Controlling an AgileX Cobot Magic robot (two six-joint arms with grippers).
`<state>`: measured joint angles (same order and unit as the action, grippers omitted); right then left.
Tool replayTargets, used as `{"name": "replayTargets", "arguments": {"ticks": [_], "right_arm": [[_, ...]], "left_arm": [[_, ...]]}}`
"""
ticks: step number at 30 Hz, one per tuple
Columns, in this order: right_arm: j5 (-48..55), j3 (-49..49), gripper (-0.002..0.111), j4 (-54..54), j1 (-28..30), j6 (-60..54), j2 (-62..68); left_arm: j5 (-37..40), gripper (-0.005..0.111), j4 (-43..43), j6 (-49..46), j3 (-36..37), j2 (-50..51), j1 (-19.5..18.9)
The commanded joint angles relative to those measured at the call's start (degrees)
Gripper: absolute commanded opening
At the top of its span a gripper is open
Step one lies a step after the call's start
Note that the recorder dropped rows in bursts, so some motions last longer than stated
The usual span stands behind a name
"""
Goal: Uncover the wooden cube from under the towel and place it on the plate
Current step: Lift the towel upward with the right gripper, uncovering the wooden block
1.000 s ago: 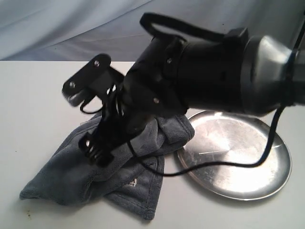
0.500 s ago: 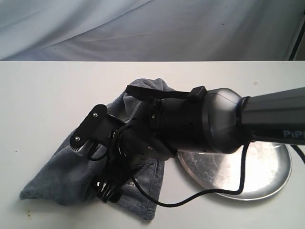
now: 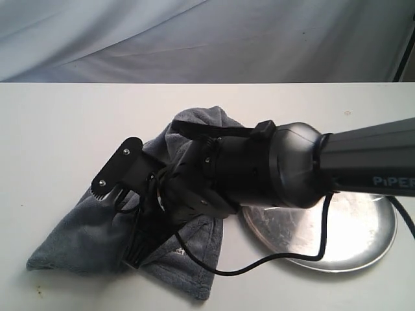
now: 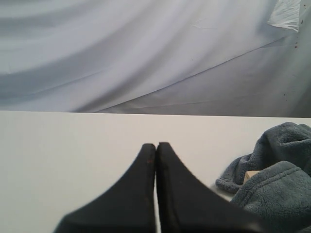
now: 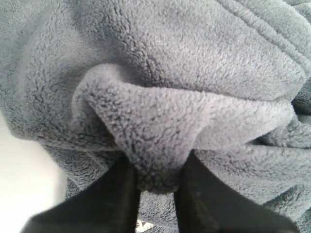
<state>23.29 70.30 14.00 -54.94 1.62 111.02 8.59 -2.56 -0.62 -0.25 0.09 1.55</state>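
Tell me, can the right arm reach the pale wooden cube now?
Probably not yet. The dark grey fluffy fleece towel covers the pale wooden cube, only a sliver showing, and the right arm has its jaws closed on a towel fold.

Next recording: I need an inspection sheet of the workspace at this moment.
Surface: white table, a few faint specks.
Job's things: towel crumpled beside plate; visible part of plate empty; cube nearly all covered, a tan corner shows between folds.
Clutter: nothing seen.
Grippers: right gripper fingers pinch a towel fold; left gripper shut, holding nothing, over the table.
Cables: black cable loops from the right arm past towel edge and over plate.
Surroundings: pale draped backdrop.
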Motion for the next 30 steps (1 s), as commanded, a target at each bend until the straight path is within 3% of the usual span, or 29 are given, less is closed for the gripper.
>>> {"name": "replayTargets", "arguments": {"ticks": [1, 8, 13, 30], "right_arm": [[-0.8, -0.2, 0.0, -1.3, 0.3, 0.5, -1.8], [-2.0, -0.2, 0.0, -1.6, 0.2, 0.5, -10.7], [-11.0, -0.2, 0.0, -0.8, 2.2, 0.3, -17.5], [-33.2, -0.2, 0.0, -2.1, 20.5, -2.1, -18.9]], "left_arm": [[-0.2, 0.001, 0.0, 0.1, 0.3, -0.1, 0.0], [-0.2, 0.001, 0.0, 0.0, 0.3, -0.1, 0.0], [-0.2, 0.001, 0.0, 0.0, 0.3, -0.1, 0.0], [-0.2, 0.001, 0.0, 0.1, 0.3, -0.1, 0.0]]}}
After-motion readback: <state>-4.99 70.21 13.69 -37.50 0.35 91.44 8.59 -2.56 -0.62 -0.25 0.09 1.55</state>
